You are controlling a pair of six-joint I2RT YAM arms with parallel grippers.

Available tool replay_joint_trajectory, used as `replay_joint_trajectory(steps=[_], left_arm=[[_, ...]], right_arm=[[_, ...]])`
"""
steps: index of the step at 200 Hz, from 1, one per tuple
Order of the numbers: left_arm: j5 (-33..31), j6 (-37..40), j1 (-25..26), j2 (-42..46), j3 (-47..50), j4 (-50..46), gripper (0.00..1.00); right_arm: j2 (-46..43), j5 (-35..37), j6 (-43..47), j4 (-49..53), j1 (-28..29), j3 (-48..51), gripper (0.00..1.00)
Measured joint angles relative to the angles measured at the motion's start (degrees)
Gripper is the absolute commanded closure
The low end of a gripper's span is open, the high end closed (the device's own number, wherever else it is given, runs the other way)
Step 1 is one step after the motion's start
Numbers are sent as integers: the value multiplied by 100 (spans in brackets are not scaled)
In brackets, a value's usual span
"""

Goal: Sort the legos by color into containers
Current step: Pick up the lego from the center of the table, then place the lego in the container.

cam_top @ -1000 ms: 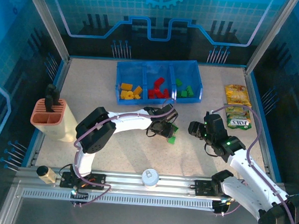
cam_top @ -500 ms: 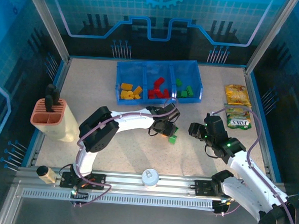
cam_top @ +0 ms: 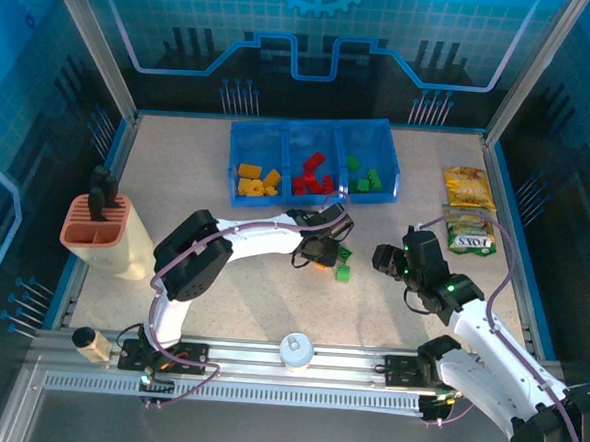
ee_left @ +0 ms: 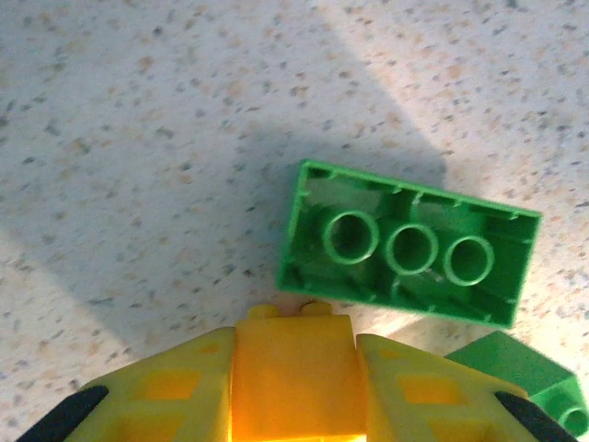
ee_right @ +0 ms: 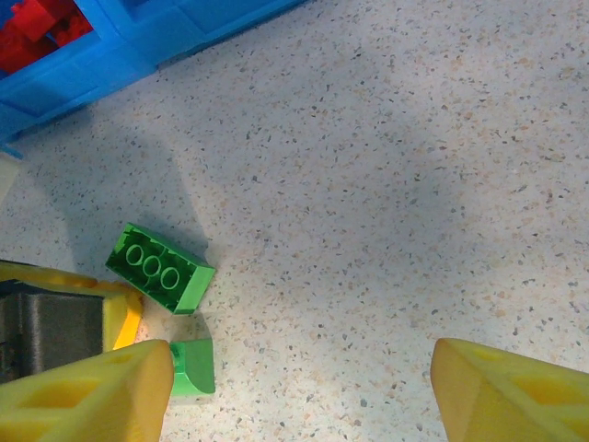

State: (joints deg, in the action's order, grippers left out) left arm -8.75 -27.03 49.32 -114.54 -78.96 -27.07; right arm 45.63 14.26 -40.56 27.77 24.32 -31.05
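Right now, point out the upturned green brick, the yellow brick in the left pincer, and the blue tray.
upturned green brick (ee_left: pixel 410 249): left wrist view, middle tube of its hollow underside.
yellow brick (ee_left: pixel 294 368): left wrist view, middle of its flat face.
blue tray (cam_top: pixel 255 143): top external view, bare floor, leftmost compartment.

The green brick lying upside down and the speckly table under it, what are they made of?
The green brick looks like hard moulded plastic, smooth and slightly glossy: thin walls and three hollow tubes show inside. The table looks like matte speckled stone or a stone-look laminate; which one is unclear.
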Motion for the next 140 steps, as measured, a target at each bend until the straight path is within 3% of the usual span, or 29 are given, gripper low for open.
replay_joint_trajectory(steps=[78,140], left_arm=[[-44,4,-455,789,382,-118,69],[-48,39,-1869,1749,704,-94,68]], right_arm=[[-13,-39,0,0,0,2,25],[-98,-151,-35,-42,0,63,25]])
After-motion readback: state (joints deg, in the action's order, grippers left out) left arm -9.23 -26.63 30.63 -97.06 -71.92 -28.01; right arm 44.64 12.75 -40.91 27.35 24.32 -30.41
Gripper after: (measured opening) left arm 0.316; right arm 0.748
